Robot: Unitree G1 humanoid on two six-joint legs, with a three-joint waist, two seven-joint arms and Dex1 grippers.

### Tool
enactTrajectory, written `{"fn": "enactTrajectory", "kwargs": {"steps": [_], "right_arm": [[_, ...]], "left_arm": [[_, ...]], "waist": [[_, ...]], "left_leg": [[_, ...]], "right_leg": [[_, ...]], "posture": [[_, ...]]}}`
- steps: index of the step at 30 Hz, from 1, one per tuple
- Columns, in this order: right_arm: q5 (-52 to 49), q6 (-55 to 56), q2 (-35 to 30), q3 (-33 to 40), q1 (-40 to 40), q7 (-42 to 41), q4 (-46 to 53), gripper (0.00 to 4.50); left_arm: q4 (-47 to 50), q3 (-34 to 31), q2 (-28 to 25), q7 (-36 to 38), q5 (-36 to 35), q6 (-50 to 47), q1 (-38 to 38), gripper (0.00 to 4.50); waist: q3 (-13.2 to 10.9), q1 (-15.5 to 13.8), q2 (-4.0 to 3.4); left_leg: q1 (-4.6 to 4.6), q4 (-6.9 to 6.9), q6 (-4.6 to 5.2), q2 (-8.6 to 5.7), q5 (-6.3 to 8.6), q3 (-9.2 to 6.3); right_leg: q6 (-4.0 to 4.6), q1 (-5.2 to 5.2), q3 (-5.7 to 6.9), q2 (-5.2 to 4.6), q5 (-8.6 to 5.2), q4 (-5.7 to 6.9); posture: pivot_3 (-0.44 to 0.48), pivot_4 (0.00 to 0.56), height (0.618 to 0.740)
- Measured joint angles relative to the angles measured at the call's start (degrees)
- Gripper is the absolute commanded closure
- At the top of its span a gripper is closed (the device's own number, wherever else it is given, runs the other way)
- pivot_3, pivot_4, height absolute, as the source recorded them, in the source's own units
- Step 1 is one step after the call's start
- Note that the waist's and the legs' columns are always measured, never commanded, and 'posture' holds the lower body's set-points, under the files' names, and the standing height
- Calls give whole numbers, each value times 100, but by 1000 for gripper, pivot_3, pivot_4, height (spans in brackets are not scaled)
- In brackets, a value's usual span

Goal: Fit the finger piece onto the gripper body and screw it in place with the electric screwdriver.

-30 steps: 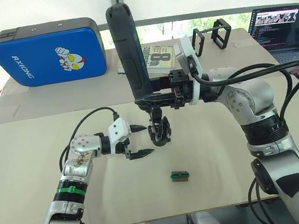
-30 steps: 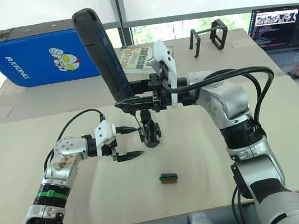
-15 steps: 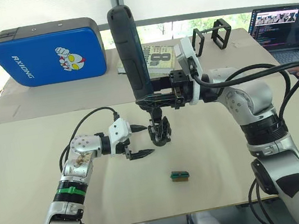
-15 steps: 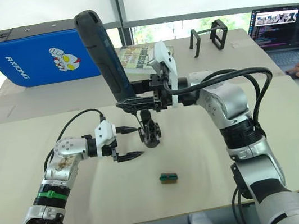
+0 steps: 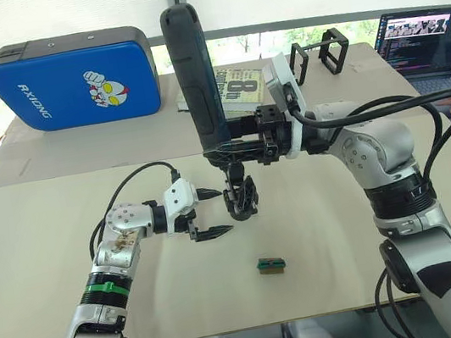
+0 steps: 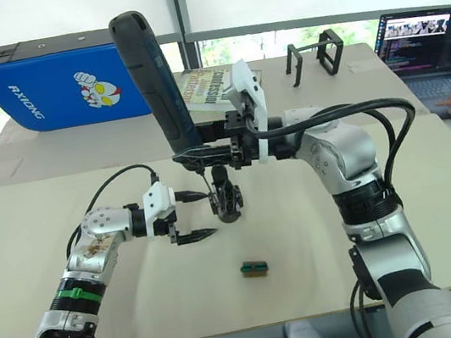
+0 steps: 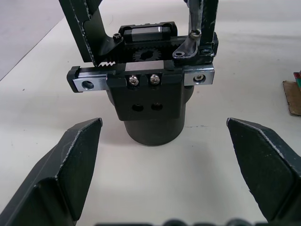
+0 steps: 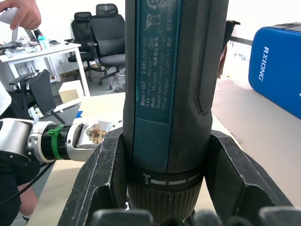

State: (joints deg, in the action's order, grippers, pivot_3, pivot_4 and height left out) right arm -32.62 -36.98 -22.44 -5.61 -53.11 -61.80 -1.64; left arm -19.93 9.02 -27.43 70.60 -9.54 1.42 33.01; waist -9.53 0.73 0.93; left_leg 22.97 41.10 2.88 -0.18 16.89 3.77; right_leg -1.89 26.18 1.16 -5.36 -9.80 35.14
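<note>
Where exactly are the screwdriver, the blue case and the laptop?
screwdriver [image 5: 193,71], left eye view, middle of its handle.
blue case [image 5: 58,88], left eye view, its front face.
laptop [image 5: 420,40], left eye view, its screen.

Electric screwdriver [image 5: 197,79] bit tip hidden behind gripper body [image 5: 241,199].

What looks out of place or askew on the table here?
Nothing stands out. The right gripper holds the screwdriver upright over the gripper body, the left gripper waits open beside it, and a small green block lies nearby.

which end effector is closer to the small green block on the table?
Left. The left end effector is open, up-left of the green block; the right end effector, holding the screwdriver, is farther behind it.
</note>
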Motion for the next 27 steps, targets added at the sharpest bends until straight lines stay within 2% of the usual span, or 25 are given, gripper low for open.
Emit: {"fn": "enactTrajectory", "kwargs": {"steps": [27], "right_arm": [[93, 94, 1, -3, -2, -29, -122, 2589]], "left_arm": [[0, -2, -10, -5, 0, 0, -1, 0]], "waist": [[0, 0, 0]], "left_leg": [[0, 0, -1, 0, -1, 0]], "right_leg": [[0, 0, 0, 0, 0, 0]], "posture": [[0, 150, 740]]}}
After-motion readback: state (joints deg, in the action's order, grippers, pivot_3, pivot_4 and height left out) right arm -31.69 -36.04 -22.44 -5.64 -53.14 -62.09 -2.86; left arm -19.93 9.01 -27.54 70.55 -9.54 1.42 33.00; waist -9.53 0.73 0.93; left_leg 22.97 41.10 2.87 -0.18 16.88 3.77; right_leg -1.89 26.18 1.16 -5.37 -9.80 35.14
